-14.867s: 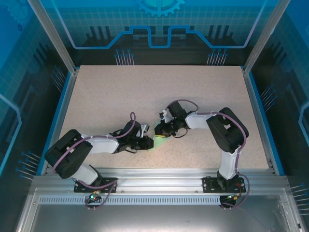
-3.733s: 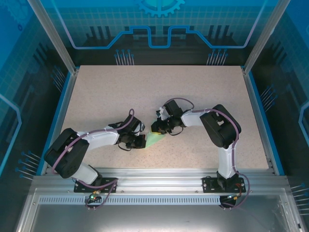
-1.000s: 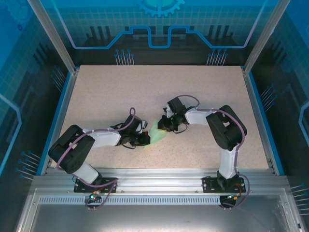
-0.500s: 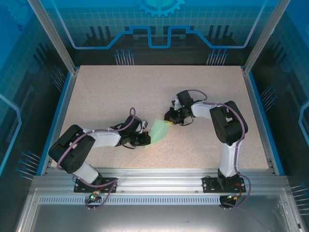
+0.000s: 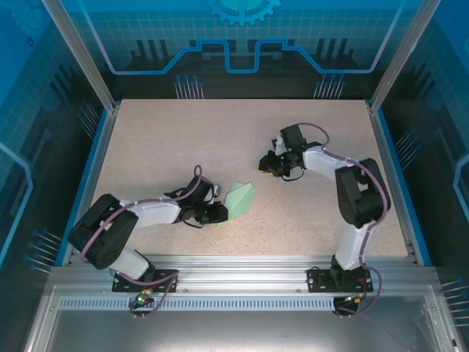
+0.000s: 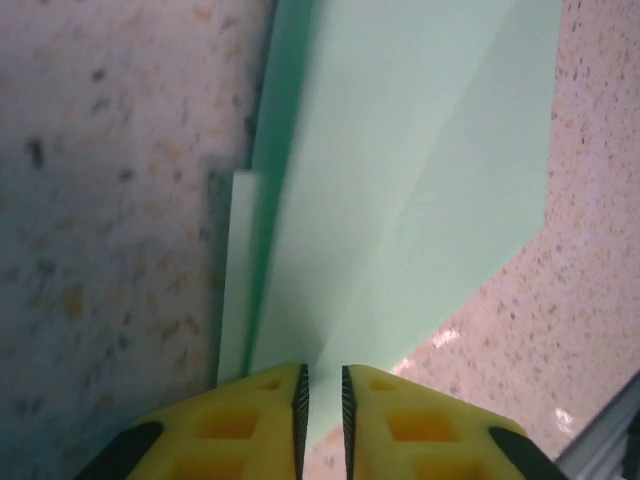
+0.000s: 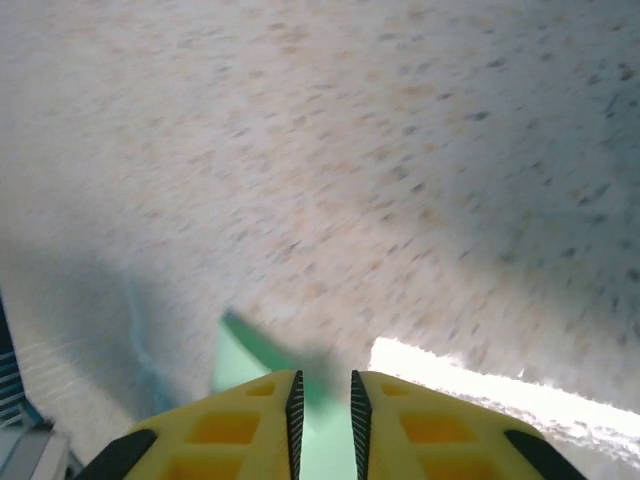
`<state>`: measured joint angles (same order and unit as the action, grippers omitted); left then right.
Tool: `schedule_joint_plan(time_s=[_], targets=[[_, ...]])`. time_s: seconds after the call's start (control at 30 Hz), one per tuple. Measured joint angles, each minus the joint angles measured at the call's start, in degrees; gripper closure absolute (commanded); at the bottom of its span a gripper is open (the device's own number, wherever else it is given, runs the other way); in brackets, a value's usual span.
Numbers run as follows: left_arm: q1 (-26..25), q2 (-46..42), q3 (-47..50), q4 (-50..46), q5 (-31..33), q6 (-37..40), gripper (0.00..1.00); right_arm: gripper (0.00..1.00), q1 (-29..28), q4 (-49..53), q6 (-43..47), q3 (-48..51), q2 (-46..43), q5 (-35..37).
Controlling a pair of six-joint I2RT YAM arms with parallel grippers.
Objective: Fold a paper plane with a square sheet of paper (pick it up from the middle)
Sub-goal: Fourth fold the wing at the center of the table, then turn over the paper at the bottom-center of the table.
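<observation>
Plainly, the paper plane [image 5: 239, 199] lies mid-way across the tabletop [image 5: 183, 139], long axis toward its far right corner, near end at our left gripper [image 5: 220, 213], fingers a slit apart, pinching or not we cannot tell; our right gripper [image 5: 265, 166], barely parted and empty, sits well apart.

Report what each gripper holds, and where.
Left gripper: jaws narrowly astride one end of the paper plane; a real pinch cannot be told. Right gripper: nothing.
</observation>
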<state>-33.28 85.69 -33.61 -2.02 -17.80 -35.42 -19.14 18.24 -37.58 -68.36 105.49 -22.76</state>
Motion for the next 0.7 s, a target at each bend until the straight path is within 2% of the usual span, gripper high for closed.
schedule_joint_plan(time_s=[0.07,0.23,0.33,0.47,0.7], targets=[[0.0,-3.7,-0.3,-3.6,0.3,-0.5,0.6,0.71,-1.0,0.3,0.6,2.3,-4.9,0.3],[0.4,-11.4,-3.9,-9.8,2.7,-0.3,0.46,0.63,-4.7,0.4,0.4,10.3,-14.0,1.2],[1.7,-12.2,-5.3,-11.3,3.7,0.4,0.45,0.58,-7.0,0.2,-0.9,15.5,-15.5,1.4],[2.9,-8.7,-5.4,-12.1,3.6,1.3,0.45,0.58,-10.3,-0.9,-3.0,20.4,-15.5,1.3],[2.9,-0.3,-7.3,-12.8,3.5,2.4,0.47,0.57,-14.7,-5.8,-6.6,21.6,-12.9,0.5]])
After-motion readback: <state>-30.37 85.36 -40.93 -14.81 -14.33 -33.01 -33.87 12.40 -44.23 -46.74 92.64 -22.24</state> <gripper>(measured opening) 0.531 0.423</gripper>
